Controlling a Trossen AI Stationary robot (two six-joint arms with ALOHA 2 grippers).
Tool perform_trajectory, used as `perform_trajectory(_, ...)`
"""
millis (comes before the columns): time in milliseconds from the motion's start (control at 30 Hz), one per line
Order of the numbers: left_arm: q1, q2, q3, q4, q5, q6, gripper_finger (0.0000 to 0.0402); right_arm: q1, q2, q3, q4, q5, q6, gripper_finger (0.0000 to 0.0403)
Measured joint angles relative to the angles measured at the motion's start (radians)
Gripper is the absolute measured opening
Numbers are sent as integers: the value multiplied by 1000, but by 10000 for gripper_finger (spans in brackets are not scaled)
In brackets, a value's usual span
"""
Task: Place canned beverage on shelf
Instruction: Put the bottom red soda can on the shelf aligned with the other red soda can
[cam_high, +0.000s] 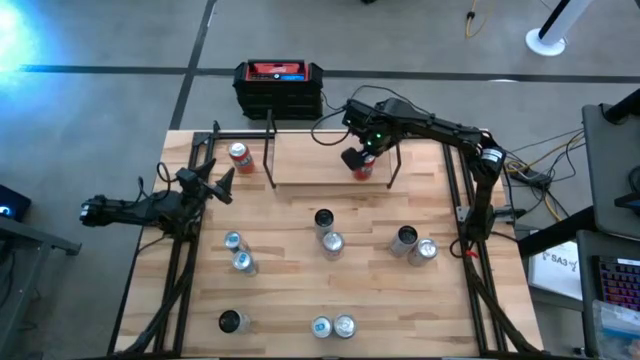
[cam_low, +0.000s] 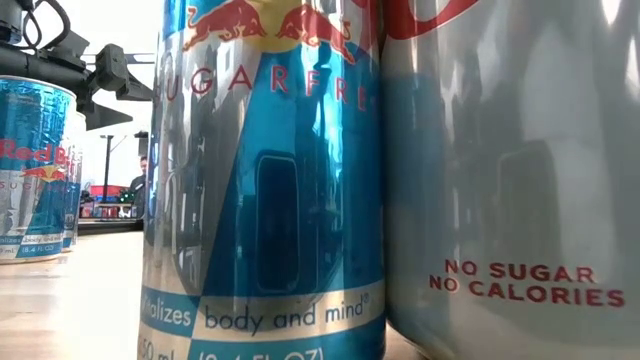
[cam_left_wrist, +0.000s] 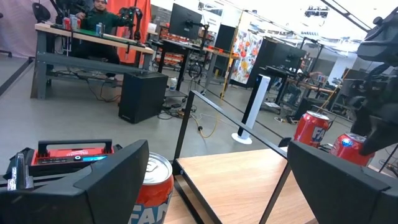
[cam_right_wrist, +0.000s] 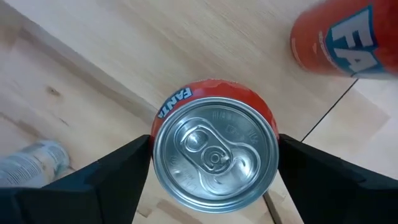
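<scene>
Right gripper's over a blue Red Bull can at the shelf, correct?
Not quite: the can between the right gripper's fingers is an orange Fanta, not a blue Red Bull. The right wrist view shows it. It is at the shelf, as you said.

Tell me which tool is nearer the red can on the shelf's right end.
Right. The right tool straddles that red can, one finger on each side. The left tool sits off the shelf's left end, beside the other red can.

Right claw (cam_high: 361, 163) reaches far forward, fingers spread (left claw (cam_high: 222, 186) open) — idle.
</scene>
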Motion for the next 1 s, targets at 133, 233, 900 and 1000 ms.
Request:
perform_trajectory(133,0,0,0,0,0,0,368,0,0,0,-3,6,82,323)
perform_trajectory(233,0,0,0,0,0,0,368,0,0,0,-13,18,161,323)
perform_trajectory(900,0,0,0,0,0,0,368,13,0,0,-32,53,262,335)
perform_trajectory(1000,0,0,0,0,0,0,368,13,0,0,-23,55,269,358)
